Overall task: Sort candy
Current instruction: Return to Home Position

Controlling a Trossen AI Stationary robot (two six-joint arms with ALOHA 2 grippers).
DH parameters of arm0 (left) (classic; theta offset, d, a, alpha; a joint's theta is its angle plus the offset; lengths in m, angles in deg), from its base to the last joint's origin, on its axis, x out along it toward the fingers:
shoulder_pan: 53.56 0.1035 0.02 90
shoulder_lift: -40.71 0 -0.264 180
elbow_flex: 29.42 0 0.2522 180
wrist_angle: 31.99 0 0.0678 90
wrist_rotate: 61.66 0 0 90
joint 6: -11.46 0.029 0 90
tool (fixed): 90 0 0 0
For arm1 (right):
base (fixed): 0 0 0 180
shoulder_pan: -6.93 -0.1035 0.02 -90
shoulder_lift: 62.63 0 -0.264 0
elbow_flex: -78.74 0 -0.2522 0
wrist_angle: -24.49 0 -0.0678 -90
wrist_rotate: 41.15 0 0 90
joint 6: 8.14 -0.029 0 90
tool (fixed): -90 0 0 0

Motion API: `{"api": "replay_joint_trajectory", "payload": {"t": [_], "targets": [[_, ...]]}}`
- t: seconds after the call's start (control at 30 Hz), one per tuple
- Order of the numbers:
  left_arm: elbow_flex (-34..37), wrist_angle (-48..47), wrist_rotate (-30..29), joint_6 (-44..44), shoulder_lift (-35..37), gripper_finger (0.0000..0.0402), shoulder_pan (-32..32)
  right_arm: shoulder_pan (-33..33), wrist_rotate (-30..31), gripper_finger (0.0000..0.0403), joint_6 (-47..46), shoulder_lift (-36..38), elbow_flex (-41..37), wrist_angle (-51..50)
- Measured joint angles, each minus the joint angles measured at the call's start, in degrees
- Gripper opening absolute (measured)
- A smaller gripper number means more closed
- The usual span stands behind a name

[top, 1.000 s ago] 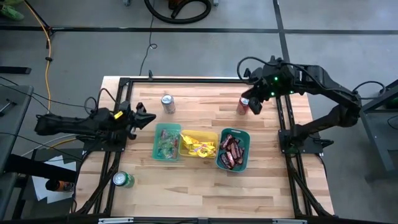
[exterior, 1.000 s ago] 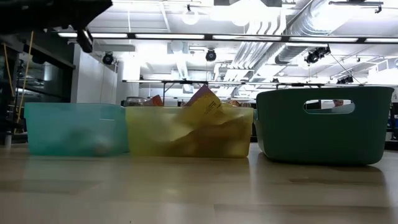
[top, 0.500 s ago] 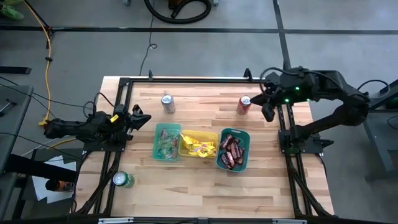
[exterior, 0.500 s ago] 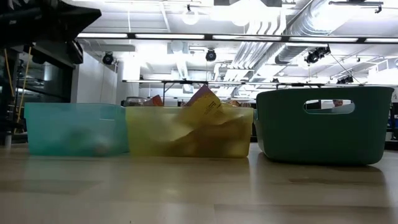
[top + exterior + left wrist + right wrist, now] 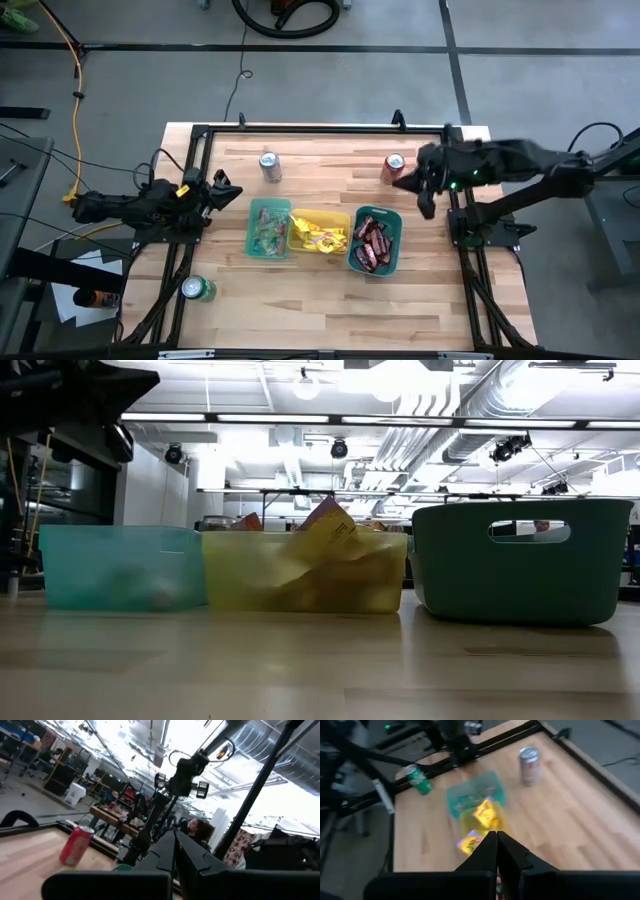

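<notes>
Yellow pkts (image 5: pixel 320 238) in yellow bin (image 5: pixel 292 231)

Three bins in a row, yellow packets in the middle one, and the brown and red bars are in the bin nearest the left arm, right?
No. The high view shows the brown-and-red bars in the dark teal bin nearest the right arm, not the left arm. The yellow packets do lie in the middle bin of the three.
</notes>
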State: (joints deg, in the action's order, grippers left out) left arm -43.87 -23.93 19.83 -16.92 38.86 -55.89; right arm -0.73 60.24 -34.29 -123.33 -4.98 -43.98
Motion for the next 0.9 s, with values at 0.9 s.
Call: {"api": "replay_joint_trajectory", "payload": {"t": [0.9], "targets": [[-0.04, -5.2, 0.48, 0.04, 0.0, 0.0, 0.04, -0.48, -6.7, 0.0, -2.11, 35.44, -62.05, 52.84]]}}
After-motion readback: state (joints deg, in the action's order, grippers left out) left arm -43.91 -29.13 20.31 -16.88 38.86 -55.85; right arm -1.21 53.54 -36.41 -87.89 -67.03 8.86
